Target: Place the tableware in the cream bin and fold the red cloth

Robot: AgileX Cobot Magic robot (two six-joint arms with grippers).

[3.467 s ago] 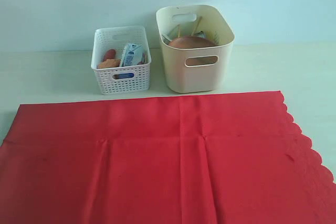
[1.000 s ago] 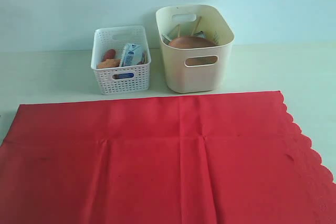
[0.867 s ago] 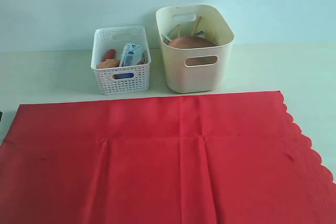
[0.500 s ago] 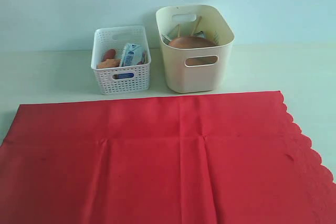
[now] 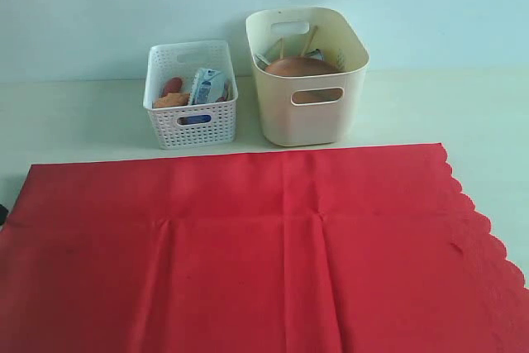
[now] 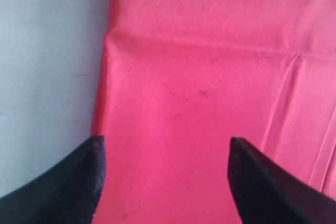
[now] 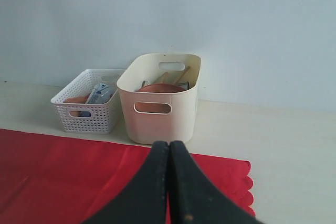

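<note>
L gripper (image 6: 165, 144) spread over red cloth (image 6: 210, 77) left edge; R gripper (image 7: 169, 148) pinched shut, empty. Risk: jaws skid off thin edge, since height's unclear.

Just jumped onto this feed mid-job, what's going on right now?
The tableware part looks done: the brown plate and chopsticks sit inside the cream bin, next to the white basket. The red cloth lies spread flat, not yet folded. The left gripper is open over the cloth's left edge, holding nothing. The right gripper is shut and empty, pointing toward the bins.
</note>
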